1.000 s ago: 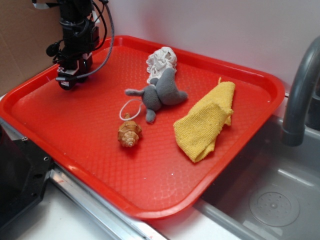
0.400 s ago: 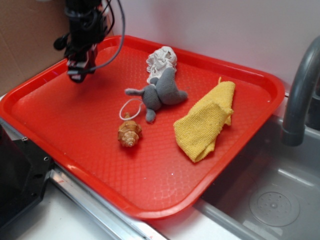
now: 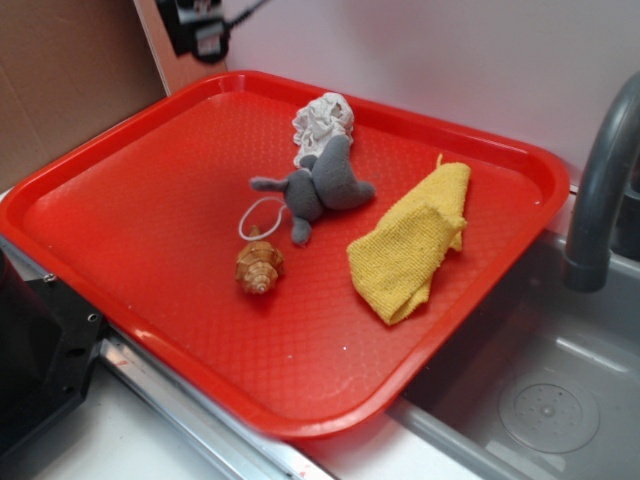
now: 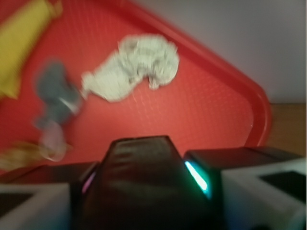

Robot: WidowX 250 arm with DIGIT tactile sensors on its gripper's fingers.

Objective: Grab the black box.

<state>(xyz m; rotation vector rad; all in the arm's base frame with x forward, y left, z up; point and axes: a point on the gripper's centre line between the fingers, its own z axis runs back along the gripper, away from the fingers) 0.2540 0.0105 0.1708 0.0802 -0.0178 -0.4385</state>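
Tool [image 4: 144, 191] clamped on the black box [image 4: 140, 167], raised above the red tray [image 3: 120, 250] beside the white cloth [image 4: 134, 64].

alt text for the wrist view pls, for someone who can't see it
Blurred close-up from the end effector, which is shut on a black box filling the bottom centre, above a red tray. On the tray beyond lie a crumpled white cloth, a grey soft toy at left and a yellow cloth at upper left.
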